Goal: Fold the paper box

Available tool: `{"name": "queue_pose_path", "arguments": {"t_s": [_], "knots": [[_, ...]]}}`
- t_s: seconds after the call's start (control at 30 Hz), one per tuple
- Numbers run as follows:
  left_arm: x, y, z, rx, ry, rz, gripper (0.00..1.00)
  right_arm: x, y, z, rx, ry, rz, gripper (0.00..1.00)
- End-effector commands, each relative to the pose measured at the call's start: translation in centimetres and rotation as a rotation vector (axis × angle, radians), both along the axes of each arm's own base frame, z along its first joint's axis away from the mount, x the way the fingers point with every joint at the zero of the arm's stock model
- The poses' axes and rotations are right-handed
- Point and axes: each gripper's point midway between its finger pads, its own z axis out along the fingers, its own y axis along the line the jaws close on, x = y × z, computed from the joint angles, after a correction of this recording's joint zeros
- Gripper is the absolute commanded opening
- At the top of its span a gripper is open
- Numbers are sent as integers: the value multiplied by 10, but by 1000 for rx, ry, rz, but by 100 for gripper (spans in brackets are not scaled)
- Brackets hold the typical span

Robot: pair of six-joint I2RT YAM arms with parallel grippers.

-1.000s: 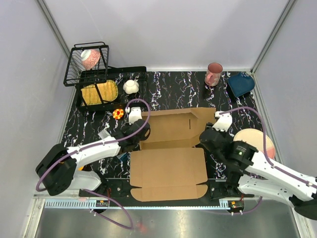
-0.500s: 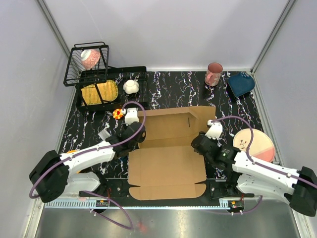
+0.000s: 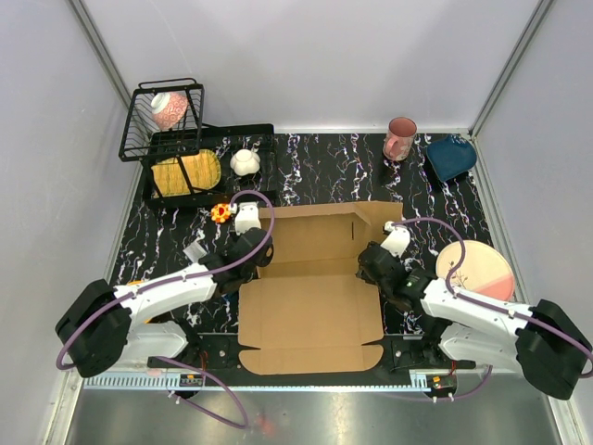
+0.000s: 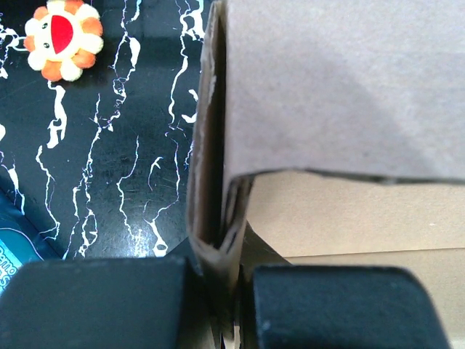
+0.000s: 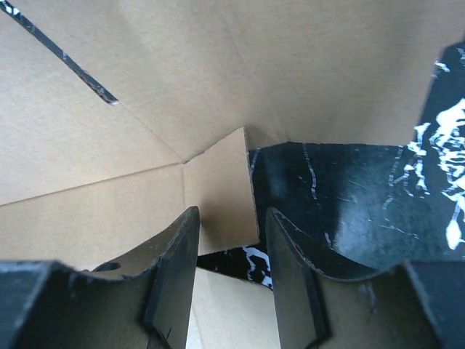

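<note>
The paper box [image 3: 310,315] is a brown cardboard sheet lying in the middle of the table, its rear panel [image 3: 315,236] tilted up. My left gripper [image 3: 254,252] is at the box's left edge. In the left wrist view a doubled-over side flap [image 4: 218,182] is pinched between its black fingers [image 4: 94,305], so the left gripper [image 4: 227,294] is shut on it. My right gripper [image 3: 374,265] sits at the box's right edge. In the right wrist view the right gripper [image 5: 231,247] is open, with a small corner tab [image 5: 221,193] of the box between its fingers [image 5: 174,269].
A black wire rack [image 3: 171,139] stands at the back left, with a white pot [image 3: 245,162] and a flower toy [image 3: 220,212] beside it. At the back right are a pink mug [image 3: 400,139] and a blue dish [image 3: 451,156]. A pink plate [image 3: 474,269] lies behind the right arm.
My right gripper has moved left onto the box's right edge and its jaws have widened. The box has slid slightly left. The left gripper keeps its pinch.
</note>
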Motion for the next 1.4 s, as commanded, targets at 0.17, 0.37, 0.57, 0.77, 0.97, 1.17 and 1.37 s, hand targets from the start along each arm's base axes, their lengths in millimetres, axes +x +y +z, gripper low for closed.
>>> {"name": "queue_pose_path", "arguments": {"t_s": [0.17, 0.37, 0.57, 0.77, 0.97, 1.17, 1.37], "knots": [[13, -10, 17, -31, -54, 1, 0, 18, 25, 22, 47, -83, 92, 27], [15, -14, 14, -19, -44, -8, 0, 19, 34, 34, 71, -119, 159, 9], [18, -26, 11, 0, -12, -36, 0, 16, 55, 28, 63, -97, 269, 8], [20, -33, 11, 3, -1, -46, 0, 11, 70, 11, 19, -25, 342, 11], [21, -29, 11, 24, -2, -34, 0, 9, 55, 34, 7, -65, 308, 42], [21, -29, 8, 36, 3, -28, 0, 4, 33, 101, 29, -173, 277, 68], [21, -26, 5, 44, 10, -23, 0, -7, 5, 171, 56, -306, 253, 79]]}}
